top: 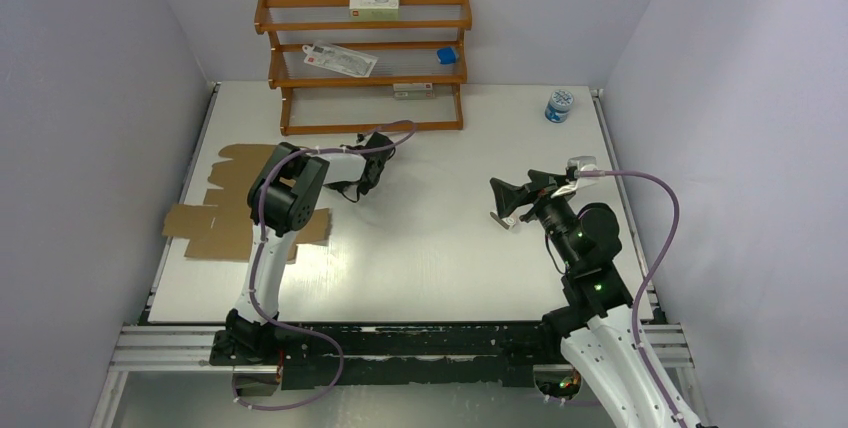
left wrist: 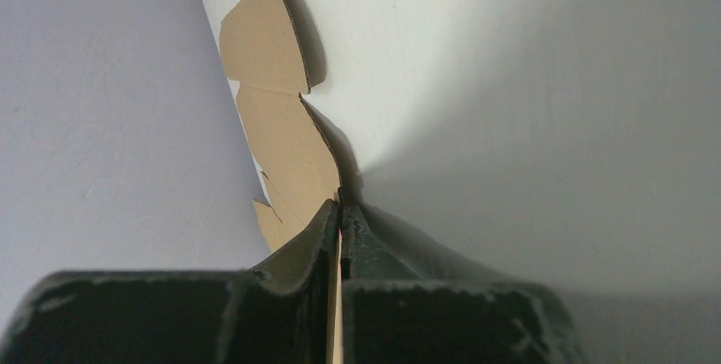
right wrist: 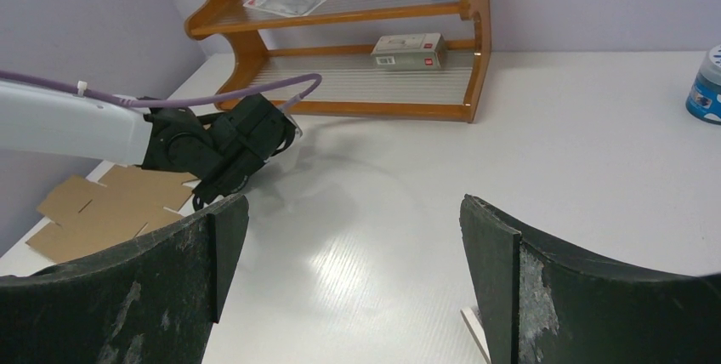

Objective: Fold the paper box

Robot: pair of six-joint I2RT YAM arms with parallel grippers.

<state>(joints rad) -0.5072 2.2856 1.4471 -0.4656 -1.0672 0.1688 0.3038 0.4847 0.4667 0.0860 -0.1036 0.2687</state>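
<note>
Top external: folded nothing yet; pinched flat brown die-cut cardboard sheet in closed left gripper, held right gripper wide open, empty.

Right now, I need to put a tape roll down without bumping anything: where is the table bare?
Bare: the middle, between the left gripper and the right gripper; also the back stretch between the wooden rack and the blue jar. Crowded: the left edge, where the paper box lies under the left arm.
</note>
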